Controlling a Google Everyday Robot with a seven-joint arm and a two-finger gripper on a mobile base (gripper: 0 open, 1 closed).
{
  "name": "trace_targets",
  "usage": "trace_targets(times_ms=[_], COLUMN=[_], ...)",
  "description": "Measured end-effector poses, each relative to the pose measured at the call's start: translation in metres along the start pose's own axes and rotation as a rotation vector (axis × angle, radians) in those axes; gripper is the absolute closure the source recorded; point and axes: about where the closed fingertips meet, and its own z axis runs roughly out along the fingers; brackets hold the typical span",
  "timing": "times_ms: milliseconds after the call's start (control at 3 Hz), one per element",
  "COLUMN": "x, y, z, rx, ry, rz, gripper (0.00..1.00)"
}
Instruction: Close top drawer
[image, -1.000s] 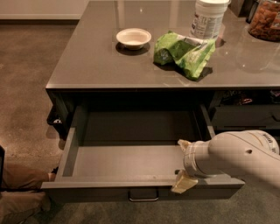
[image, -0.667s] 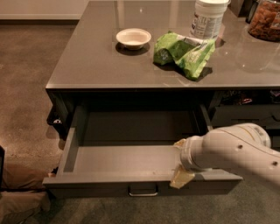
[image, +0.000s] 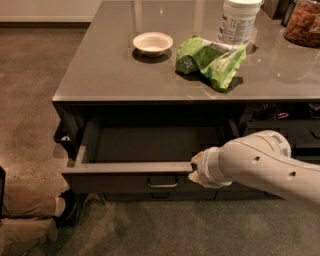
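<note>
The top drawer (image: 125, 176) is pulled out from under the grey counter, its paler inner box showing and empty. Its dark flat front carries a small metal loop pull (image: 162, 184) at centre. My gripper (image: 195, 168) sits at the end of the white arm coming in from the right. It is against the top edge of the drawer front, just right of the pull.
On the counter (image: 100, 75) stand a small white bowl (image: 153, 43), a green bag (image: 212, 59), a white jar (image: 240, 21) and a clear jar of snacks (image: 302, 22). A person's leg and shoe (image: 40, 210) lie on the floor at lower left. Narrower drawer fronts (image: 290, 125) sit at right.
The arm and gripper have moved in towards the cabinet with the drawer front. The drawer front sits a little farther in towards the cabinet than one second ago.
</note>
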Motion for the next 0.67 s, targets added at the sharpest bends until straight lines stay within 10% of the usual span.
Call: trace_targets(times_ms=[667], x=[-0.021], y=[-0.049], z=[-0.005], rx=[0.118], ry=[-0.014], rz=[0.044], gripper=[0.2])
